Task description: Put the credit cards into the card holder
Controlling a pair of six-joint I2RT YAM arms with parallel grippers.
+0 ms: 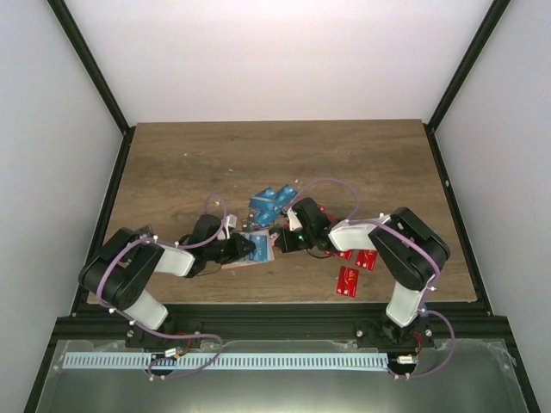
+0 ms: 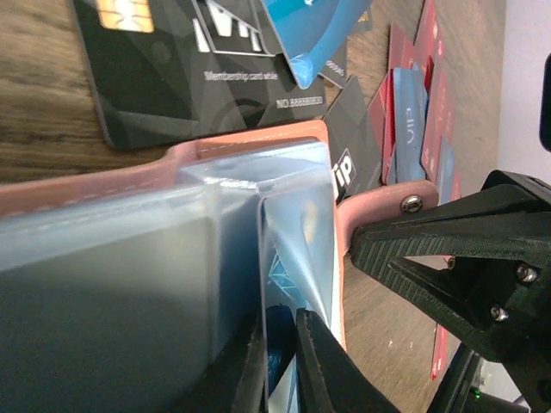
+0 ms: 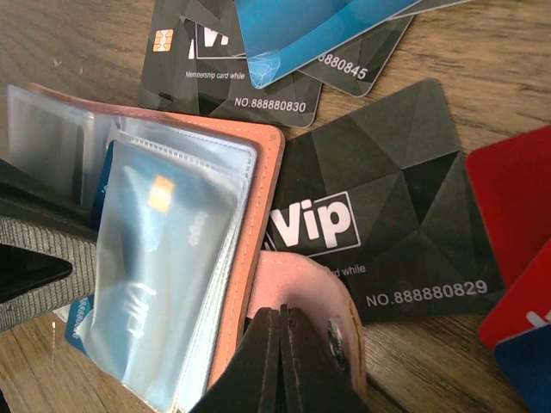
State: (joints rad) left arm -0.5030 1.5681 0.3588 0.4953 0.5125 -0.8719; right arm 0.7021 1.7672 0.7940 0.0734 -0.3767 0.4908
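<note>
Seen from above, 2 robot arms meet near the middle of a wooden desk, closer to its near edge, over an open tan-orange card holder. The left arm's fingers are almost pressed together, pinching the end of 1 blue card that sits partly inside a clear plastic sleeve of the holder. The right arm's fingers are pressed together on the holder's pink clasp tab, beside its metal snap, pinning it. Risks from here, as a judgement: the card could catch on the soft sleeve mouth and buckle the plastic. If it is let go too soon, it could be left half out. If the tab slips free, the holder could slide or fold shut. The 2 sets of fingers work very near each other, so a sideways move could knock them together. Room is tight on the far and right sides: black cards lie touching or just beside the holder's edge, with a heap of blue cards beyond them. Red cards lie to the right, close to the desk's near edge. The far half and left side of the desk look open for moving.
</note>
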